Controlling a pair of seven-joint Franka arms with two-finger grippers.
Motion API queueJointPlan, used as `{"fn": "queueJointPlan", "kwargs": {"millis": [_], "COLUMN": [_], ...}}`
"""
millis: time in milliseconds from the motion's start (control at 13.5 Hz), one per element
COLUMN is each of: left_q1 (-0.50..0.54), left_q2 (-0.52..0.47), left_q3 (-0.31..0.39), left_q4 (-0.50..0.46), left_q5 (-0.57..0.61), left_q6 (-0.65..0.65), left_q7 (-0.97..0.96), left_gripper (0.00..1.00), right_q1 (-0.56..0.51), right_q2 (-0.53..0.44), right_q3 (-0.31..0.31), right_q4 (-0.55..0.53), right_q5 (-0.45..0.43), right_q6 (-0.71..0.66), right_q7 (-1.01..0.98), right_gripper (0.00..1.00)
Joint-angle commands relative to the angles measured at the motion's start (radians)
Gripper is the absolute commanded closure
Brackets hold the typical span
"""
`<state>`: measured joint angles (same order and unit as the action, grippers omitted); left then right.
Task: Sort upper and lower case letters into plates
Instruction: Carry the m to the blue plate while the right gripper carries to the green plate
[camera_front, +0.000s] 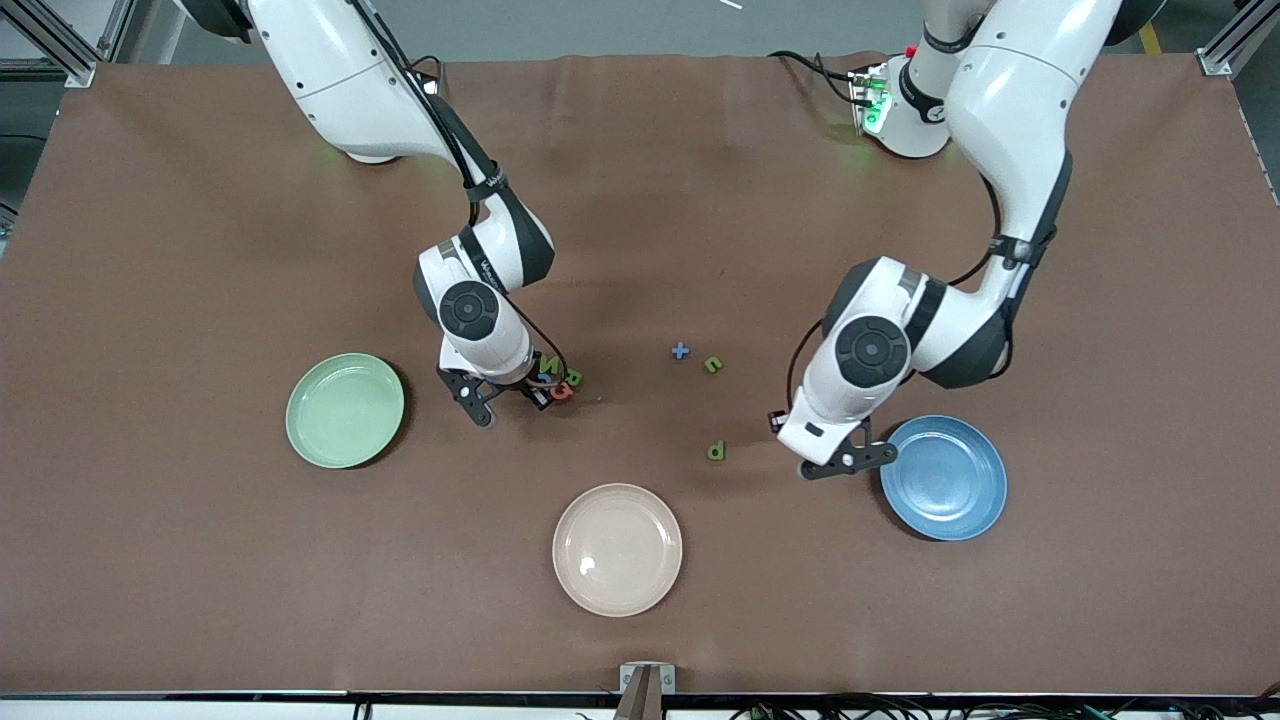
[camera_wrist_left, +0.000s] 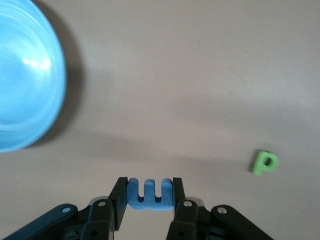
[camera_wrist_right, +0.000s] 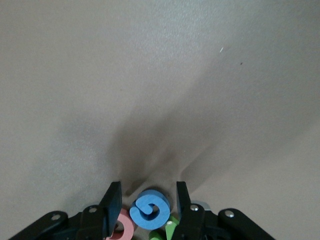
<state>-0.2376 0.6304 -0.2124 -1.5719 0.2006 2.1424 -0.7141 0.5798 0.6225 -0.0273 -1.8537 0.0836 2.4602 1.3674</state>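
The left gripper (camera_wrist_left: 148, 192) pinched a small blue letter (camera_wrist_left: 149, 195) beside the blue plate (camera_front: 944, 478). It looked light and stiff. The right gripper (camera_wrist_right: 148, 205) had its fingers close around a round blue letter (camera_wrist_right: 150, 210) in a little pile.

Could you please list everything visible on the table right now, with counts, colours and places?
plates: 3; mint green toward the right arm's end, blue toward the left arm's end, beige between them, nearest the front camera
loose letters: 2, green; n, p nearer the camera
plus sign: 1, blue, beside the n
letter cluster: pink, green, blue pieces under the right gripper
table: brown
left gripper: shut on a blue letter, beside the blue plate
right gripper: around a blue curled letter
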Motion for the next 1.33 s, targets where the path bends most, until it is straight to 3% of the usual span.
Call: {"fn": "queueJointPlan", "kwargs": {"millis": [0, 222, 444, 592, 740, 814, 1110, 1258], "left_q1": [0.114, 0.216, 0.291, 0.3, 0.302, 0.302, 0.274, 0.207], "left_q2": [-0.018, 0.008, 0.041, 0.058, 0.06, 0.058, 0.061, 0.077], "left_q3": [-0.015, -0.015, -0.013, -0.013, -0.012, -0.012, -0.016, -0.016], "left_q4": [-0.025, -0.026, -0.03, -0.028, -0.028, -0.023, -0.005, 0.045], "left_q5": [0.069, 0.063, 0.111, 0.111, 0.112, 0.112, 0.109, 0.108], "left_q6": [0.007, 0.019, 0.062, 0.077, 0.082, 0.082, 0.083, 0.085], "left_q7": [0.114, 0.154, 0.163, 0.153, 0.153, 0.165, 0.165, 0.169], "left_gripper": [0.92, 0.91, 0.76, 0.49, 0.0, 0.0, 0.0, 0.0], "right_q1": [0.029, 0.037, 0.04, 0.04, 0.034, 0.026, -0.026, -0.073], "right_q2": [0.011, 0.011, 0.011, 0.011, 0.01, 0.008, -0.047, -0.099], "right_q3": [-0.013, -0.013, -0.013, -0.013, -0.013, -0.013, -0.031, -0.045], "right_q4": [-0.005, -0.007, -0.007, -0.007, -0.007, -0.007, 0.001, -0.002], "right_q5": [-0.018, -0.018, -0.019, -0.019, -0.019, -0.019, -0.021, -0.021], "right_q6": [0.023, 0.023, 0.023, 0.02, 0.013, 0.01, -0.091, -0.159], "right_q7": [0.033, 0.042, 0.056, 0.056, 0.053, 0.047, -0.08, -0.195], "right_gripper": [0.48, 0.48, 0.52, 0.69, 0.92, 0.97, 0.99, 0.99]}}
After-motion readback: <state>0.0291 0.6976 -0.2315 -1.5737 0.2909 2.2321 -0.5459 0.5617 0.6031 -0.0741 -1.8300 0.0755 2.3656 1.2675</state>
